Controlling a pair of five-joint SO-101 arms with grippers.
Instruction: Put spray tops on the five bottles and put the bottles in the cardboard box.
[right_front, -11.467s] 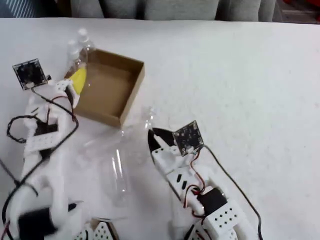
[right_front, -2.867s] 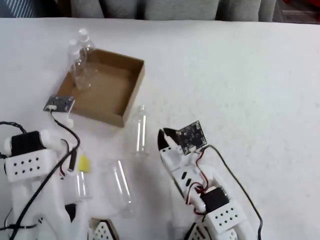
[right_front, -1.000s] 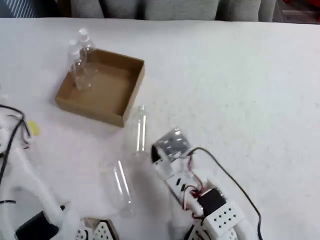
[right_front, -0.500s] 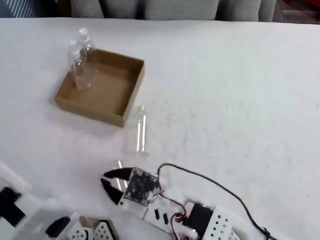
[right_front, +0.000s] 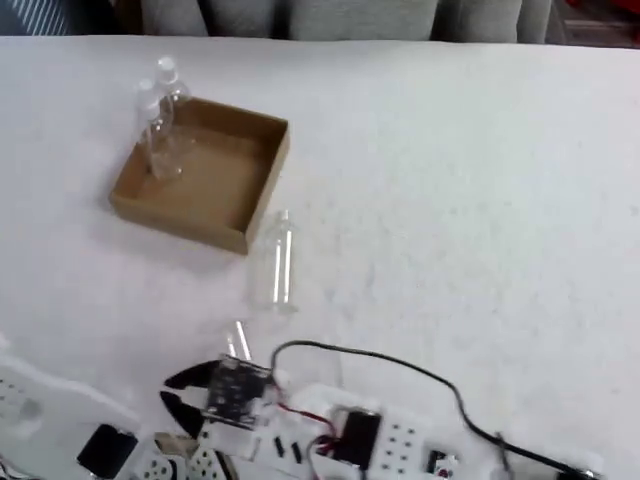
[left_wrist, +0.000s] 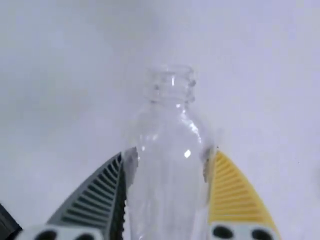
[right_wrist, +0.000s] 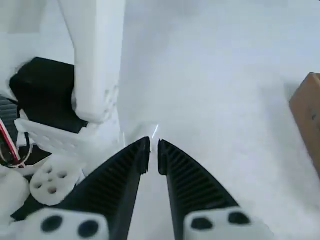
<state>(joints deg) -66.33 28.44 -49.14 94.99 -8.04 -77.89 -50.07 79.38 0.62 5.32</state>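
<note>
The left claw (left_wrist: 169, 159) is shut on a clear bottle (left_wrist: 170, 117). Its grey finger and its yellow finger (left_wrist: 232, 192) press the bottle's body from either side. The bottle's threaded neck points away from the claw and is open, with no spray top on it. White table (left_wrist: 60, 75) lies behind it, and I cannot tell whether the bottle touches the table.

The right claw (right_wrist: 152, 151) is narrow. Its two black ribbed fingers (right_wrist: 125, 172) are drawn almost together, with only a thin slit between the tips and nothing visible in it. In the right wrist view a white part of the left arm (right_wrist: 95, 60) stands just past the tips.

In the high view the right claw (right_front: 172, 392) sits low at the near edge of the table (right_front: 450, 200), pointing to the left side of that view. A second clear bottle (right_front: 237, 343), mostly hidden, lies just beside the right arm. Farther out, an uncapped bottle (right_front: 275, 262) lies on its side near the cardboard box (right_front: 262, 185), its neck toward the box. Two bottles with spray tops (right_front: 157, 118) stand upright together in the box's far corner.
</note>
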